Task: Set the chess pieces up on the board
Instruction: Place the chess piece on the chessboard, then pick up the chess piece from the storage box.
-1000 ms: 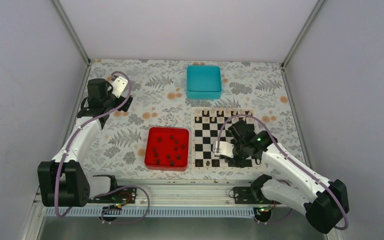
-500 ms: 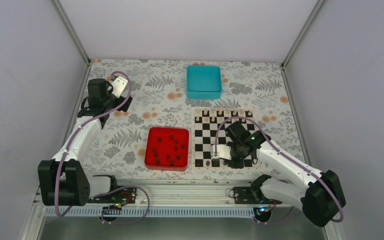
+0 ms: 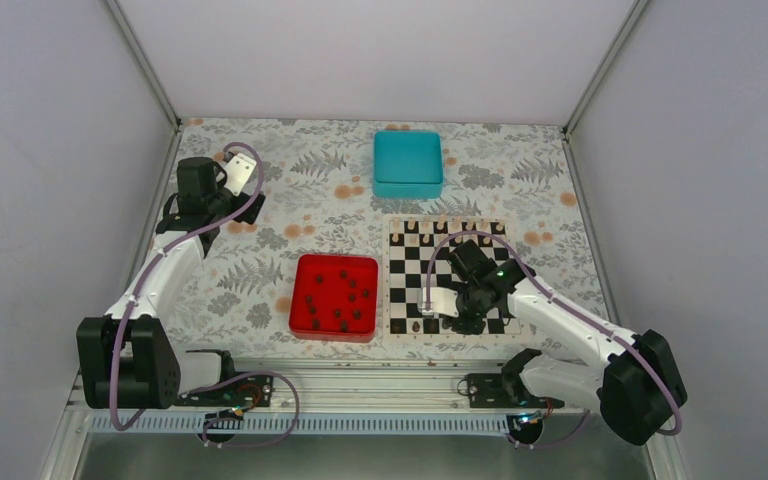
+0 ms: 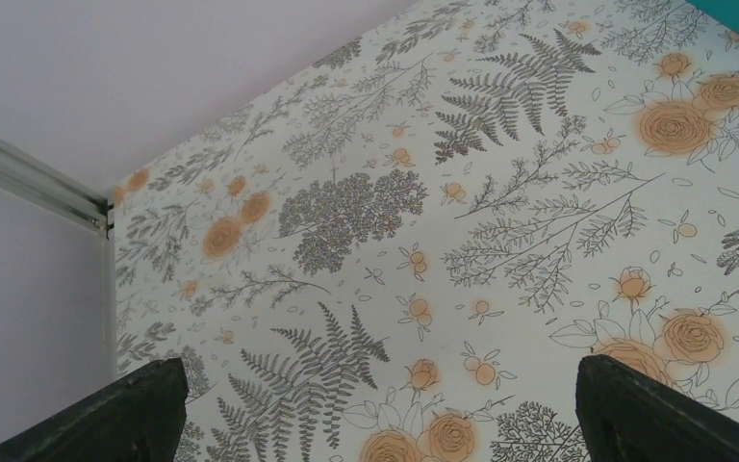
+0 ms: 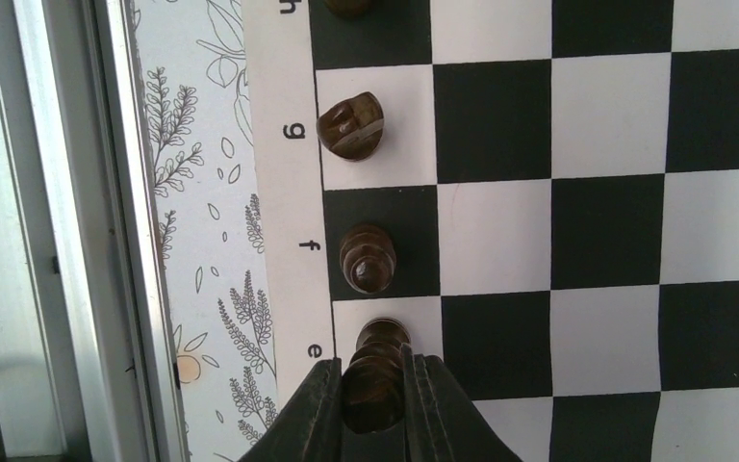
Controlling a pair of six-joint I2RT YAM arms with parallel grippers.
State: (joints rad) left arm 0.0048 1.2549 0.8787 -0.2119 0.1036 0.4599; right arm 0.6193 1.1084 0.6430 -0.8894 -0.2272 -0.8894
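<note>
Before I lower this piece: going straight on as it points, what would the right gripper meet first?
The board, at its white edge square marked e: the right gripper, shut on a dark chess piece, points down at it. Nothing else seems between; the height left is unclear.

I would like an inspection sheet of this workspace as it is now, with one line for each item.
Surface: floral cloth covers the table.
Job's things: board at near right; dark chess pieces stand on its near row at g and f; more lie in the red tray.
Clutter: teal box behind the board; pale pieces on its far row.
Grippers: left gripper open over bare cloth; right gripper shut on a dark piece at square e.
Cables: purple cable along each arm; the right one arcs over the board.
Surroundings: pale walls, metal frame posts.
</note>
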